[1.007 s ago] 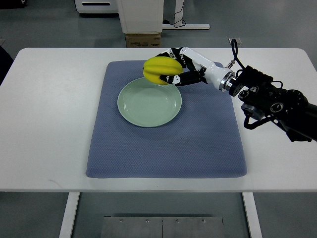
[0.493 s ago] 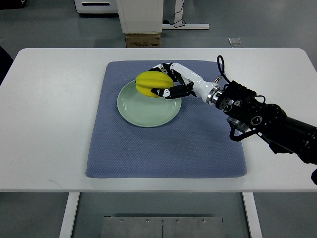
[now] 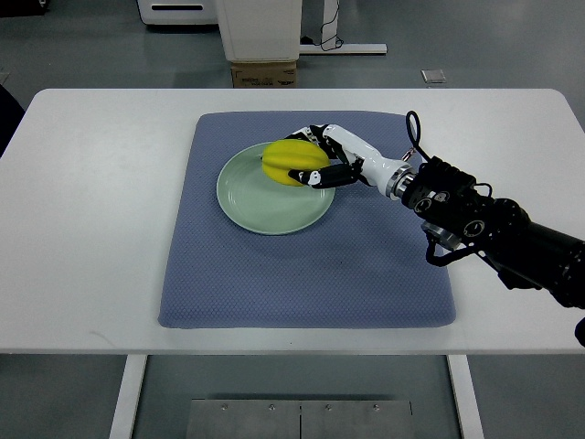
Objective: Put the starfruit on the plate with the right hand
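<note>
Right arm reaching in from right, hand [image 3: 322, 161] curled — fingers clasped

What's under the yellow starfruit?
The green plate is under the starfruit, on its far right part. The plate sits on a blue mat. The right hand wraps the fruit, so whether it touches the plate is hidden.

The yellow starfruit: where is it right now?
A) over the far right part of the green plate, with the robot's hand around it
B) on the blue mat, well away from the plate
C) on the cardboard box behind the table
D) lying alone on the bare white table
A: the starfruit sits over the far right part of the green plate, and the right hand has its fingers wrapped around it.
</note>
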